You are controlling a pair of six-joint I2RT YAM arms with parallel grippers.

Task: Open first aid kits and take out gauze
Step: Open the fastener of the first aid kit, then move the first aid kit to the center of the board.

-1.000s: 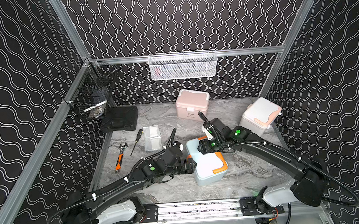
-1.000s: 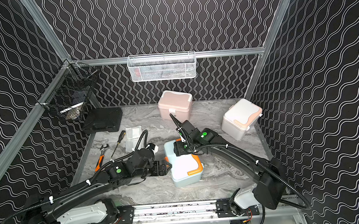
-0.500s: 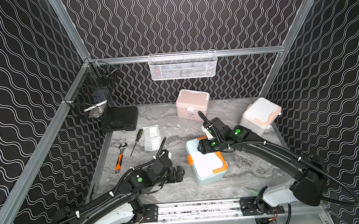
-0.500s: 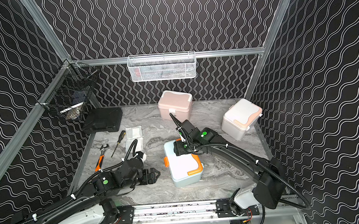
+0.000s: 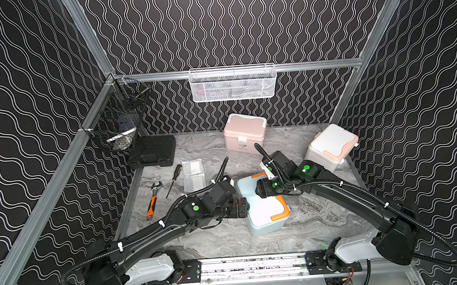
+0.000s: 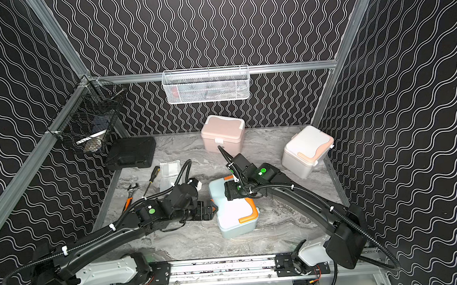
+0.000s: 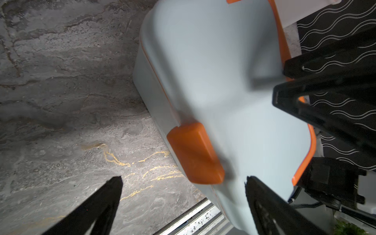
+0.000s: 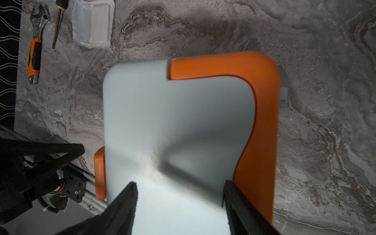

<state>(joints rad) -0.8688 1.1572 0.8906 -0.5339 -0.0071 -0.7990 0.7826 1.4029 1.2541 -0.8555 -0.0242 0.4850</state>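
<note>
**Mia:** Which box are we working on?

**Ben:** The blue-grey kit [image 5: 259, 212]. It sits in the middle of the tabletop [image 5: 323, 219] with its lid shut. The left jaws are spread wide, just beside its orange latch [image 7: 195, 152]. The right jaws are apart too, over the lid near the orange handle [image 8: 260, 101]. They pinch nothing that I can see.

**Mia:** How do we do this bit well?

**Ben:** I think the latch must pop first. The right jaws should press the lid so the kit does not slide. The left jaws should catch the latch edge and pull slowly.

**Mia:** Where is the gauze?

**Ben:** Two gauze packets [image 5: 194, 175] lie flat on the tabletop by the screwdriver [image 5: 175, 177]. Any gauze inside the kit is hidden under the lid.

**Mia:** What else is hard to see?

**Ben:** I cannot tell if the right jaws touch the lid. The left wrist view is blurry. The pink kit [image 5: 244, 131] and the white kit [image 5: 329, 147] are shut, so their insides are hidden too.
</note>
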